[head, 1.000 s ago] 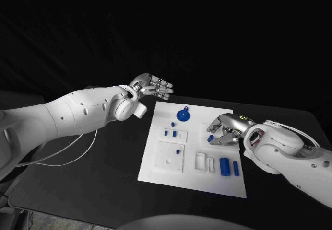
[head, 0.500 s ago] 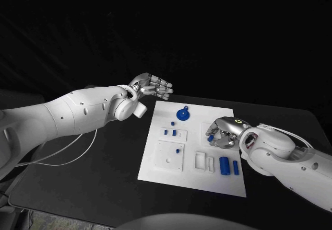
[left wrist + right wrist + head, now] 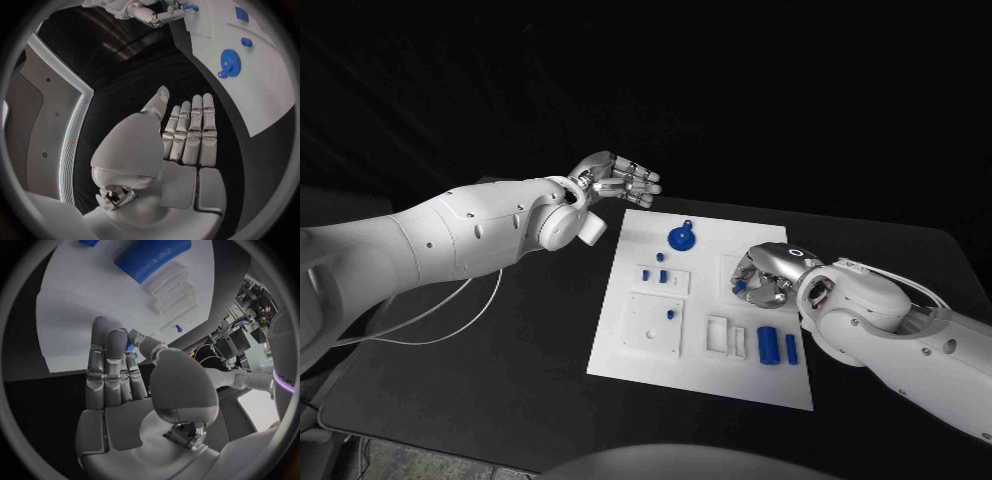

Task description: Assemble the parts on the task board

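The white task board (image 3: 625,365) lies in the middle of the table. On it are a blue gear (image 3: 682,238) at the far end, two blue cylinders (image 3: 769,345) near the right edge, and small blue pegs (image 3: 664,276) in white blocks. My right hand (image 3: 764,272) hangs over the board's right side and pinches a small blue part (image 3: 738,288), which the right wrist view shows between thumb and fingers (image 3: 128,342). My left hand (image 3: 615,180) is raised beyond the board's far left corner, fingers straight and holding nothing. Its wrist view looks down on the gear (image 3: 230,63).
A white cable (image 3: 444,320) loops over the black table to the left of the board. White recessed blocks (image 3: 653,328) stand on the board's near middle part. In the right wrist view a blue cylinder (image 3: 153,257) lies beyond the fingertips.
My right hand has curled tighter round the small blue part and its wrist has crept slightly left. The left hand has not moved.
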